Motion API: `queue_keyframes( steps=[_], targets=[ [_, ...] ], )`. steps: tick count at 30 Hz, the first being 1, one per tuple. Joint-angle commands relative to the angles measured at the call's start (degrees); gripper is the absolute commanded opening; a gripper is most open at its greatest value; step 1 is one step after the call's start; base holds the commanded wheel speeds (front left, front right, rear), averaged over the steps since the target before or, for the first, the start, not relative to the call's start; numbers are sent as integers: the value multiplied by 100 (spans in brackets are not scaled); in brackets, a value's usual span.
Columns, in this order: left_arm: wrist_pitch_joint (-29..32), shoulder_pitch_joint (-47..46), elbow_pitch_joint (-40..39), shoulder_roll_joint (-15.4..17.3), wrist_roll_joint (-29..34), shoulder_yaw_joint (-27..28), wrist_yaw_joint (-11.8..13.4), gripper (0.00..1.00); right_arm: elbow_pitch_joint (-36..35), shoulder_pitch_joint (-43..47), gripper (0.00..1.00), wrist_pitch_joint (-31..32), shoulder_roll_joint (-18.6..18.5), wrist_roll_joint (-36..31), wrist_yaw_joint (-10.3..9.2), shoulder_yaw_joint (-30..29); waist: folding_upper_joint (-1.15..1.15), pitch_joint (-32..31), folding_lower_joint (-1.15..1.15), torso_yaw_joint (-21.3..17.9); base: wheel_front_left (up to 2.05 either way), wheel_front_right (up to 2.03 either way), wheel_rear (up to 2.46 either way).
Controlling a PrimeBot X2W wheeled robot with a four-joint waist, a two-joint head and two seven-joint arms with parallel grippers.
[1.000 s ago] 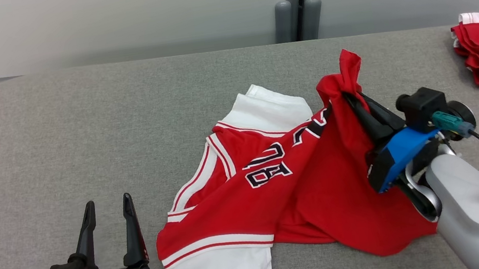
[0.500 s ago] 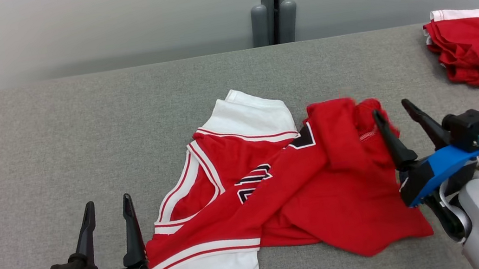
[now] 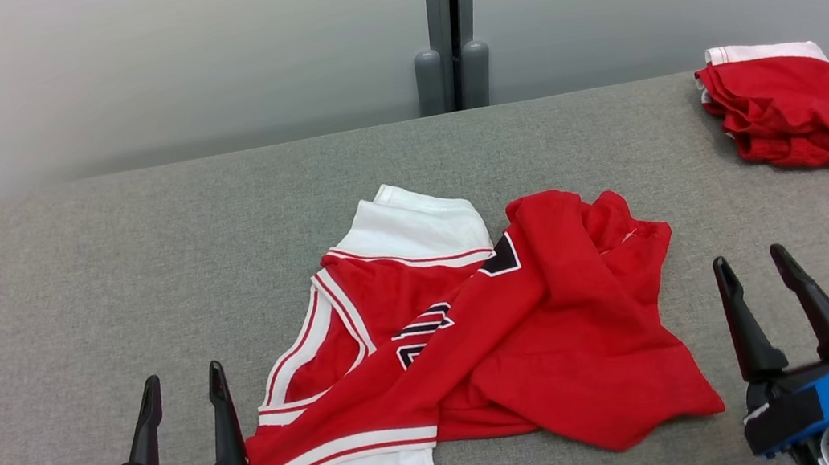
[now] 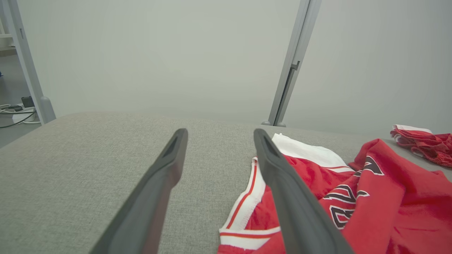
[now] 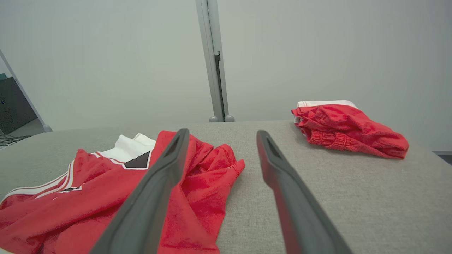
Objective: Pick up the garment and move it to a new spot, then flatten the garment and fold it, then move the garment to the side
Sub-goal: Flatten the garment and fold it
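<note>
The jersey [image 3: 479,345] lies crumpled on the grey counter [image 3: 103,268], about midway between its left and right edges and closer to the near edge than the far one. A red flap is thrown over from the right across part of the black-and-white number, a white part points toward the far edge, and another white part runs toward the near edge. The left tool [image 3: 183,372] sits by the near edge, left of the jersey, its fingers spread with nothing between them; its right finger is just beside the striped trim, and I cannot tell whether they touch. The right tool [image 3: 749,255] is by the near edge toward the right, fingers also spread and empty, with bare counter between it and the jersey's right side. A folded red bundle [image 3: 790,107] with a white band rests at the far right corner, well apart from the jersey
</note>
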Motion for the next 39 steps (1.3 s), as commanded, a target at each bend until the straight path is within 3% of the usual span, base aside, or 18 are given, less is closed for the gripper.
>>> queue_keyframes(
  steps=[1,10,21,31,39],
  targets=[
    [-14,57,-13,-3,51,12,-24,100,-202,256,100,-28,99,-100,2,-36,0,-34,1,-15,0,0,0],
    [-14,206,2,-3,66,104,-36,100,-780,1165,100,-28,559,-405,3,21,0,-163,1,-34,0,0,0],
    [-14,96,36,-3,154,148,-66,100,-780,1091,100,-28,654,-534,3,72,0,-106,1,-79,0,0,0],
    [-14,-1154,338,209,477,-62,-126,100,-854,750,100,-28,651,-596,3,127,0,248,1,-249,0,0,0],
    [-14,-2696,1459,646,365,-513,-142,100,-982,454,100,-28,642,-637,3,144,0,734,1,-600,0,0,0]
  ],
)
